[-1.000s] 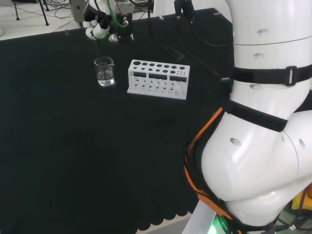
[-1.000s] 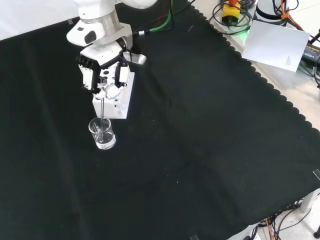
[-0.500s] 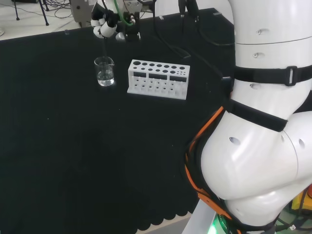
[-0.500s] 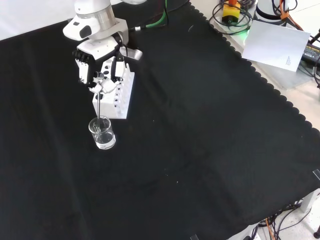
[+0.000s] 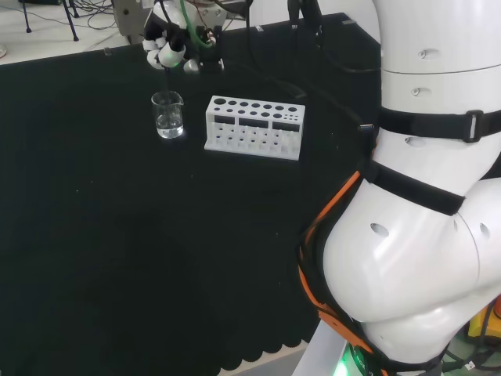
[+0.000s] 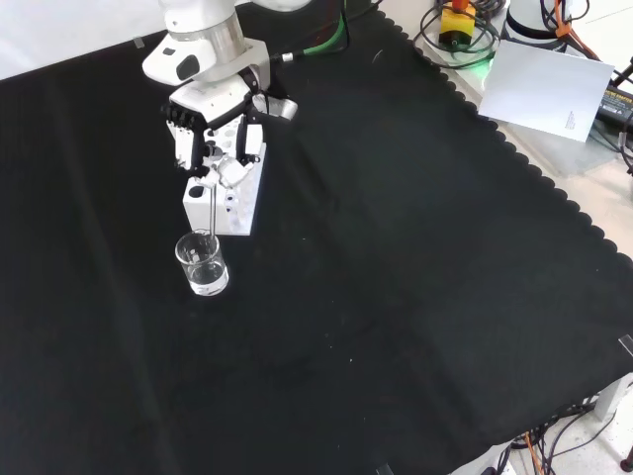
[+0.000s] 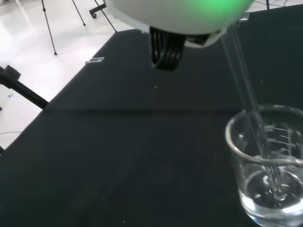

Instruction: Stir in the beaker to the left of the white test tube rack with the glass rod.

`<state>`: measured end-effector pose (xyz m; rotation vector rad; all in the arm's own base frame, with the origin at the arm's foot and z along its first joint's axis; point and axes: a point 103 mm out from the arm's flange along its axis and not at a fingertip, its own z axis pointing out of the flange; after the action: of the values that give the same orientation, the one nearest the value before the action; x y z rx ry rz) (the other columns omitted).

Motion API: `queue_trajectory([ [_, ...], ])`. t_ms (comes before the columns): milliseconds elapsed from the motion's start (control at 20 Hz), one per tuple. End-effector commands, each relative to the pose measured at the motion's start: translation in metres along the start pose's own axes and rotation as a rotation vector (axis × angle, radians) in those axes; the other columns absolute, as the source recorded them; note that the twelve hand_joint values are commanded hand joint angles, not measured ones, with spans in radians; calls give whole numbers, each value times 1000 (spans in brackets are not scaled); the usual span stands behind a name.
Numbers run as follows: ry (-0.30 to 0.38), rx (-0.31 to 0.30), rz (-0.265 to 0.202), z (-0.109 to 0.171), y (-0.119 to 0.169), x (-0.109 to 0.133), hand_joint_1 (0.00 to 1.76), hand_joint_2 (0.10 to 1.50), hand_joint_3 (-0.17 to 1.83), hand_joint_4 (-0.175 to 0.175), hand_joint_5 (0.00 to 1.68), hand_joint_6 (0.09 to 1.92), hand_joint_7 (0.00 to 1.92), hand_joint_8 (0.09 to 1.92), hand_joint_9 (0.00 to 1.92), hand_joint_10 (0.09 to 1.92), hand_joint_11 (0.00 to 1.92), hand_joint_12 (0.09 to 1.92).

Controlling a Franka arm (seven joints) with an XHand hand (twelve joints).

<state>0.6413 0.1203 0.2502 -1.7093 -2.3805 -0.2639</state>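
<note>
A small clear beaker [image 5: 168, 114] [image 6: 202, 263] [image 7: 266, 162] with a little clear liquid stands on the black cloth, left of the white test tube rack [image 5: 254, 127] in the head view and nearer than the rack [image 6: 229, 197] in the front view. The hand [image 5: 166, 48] [image 6: 213, 142] hangs above the beaker with its fingers curled round the top of a thin glass rod [image 6: 209, 212] [image 7: 250, 108]. The rod slants down into the beaker, and its tip rests in the liquid near the bottom.
The arm's big white links [image 5: 423, 196] stand at the right of the head view. A sheet of paper [image 6: 554, 89] and cables lie beyond the cloth's scalloped edge at the front view's upper right. Open black cloth stretches around the beaker and rack.
The hand has swung back and forth over the beaker with the rod, whose lower end stays in the beaker. Beaker and rack have not moved.
</note>
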Motion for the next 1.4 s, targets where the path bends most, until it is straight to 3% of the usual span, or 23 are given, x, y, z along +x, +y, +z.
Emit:
queue_trajectory([
  [50,7,-1,-42,4,16,23,1305,614,921,-175,1078,894,1148,1282,1556,1037,1645,834],
  [150,-15,-5,-60,6,20,26,1304,614,922,-175,1078,895,1148,1282,1556,1037,1645,834],
  [500,-15,6,-45,0,32,6,1304,614,922,-175,1078,895,1147,1283,1556,1038,1645,836],
  [950,-4,-15,18,-13,3,-28,1304,614,922,-175,1078,895,1147,1285,1557,1040,1645,839],
  [1400,-5,-3,20,-8,-14,-23,1304,615,921,-175,1077,895,1146,1286,1559,1041,1644,841],
])
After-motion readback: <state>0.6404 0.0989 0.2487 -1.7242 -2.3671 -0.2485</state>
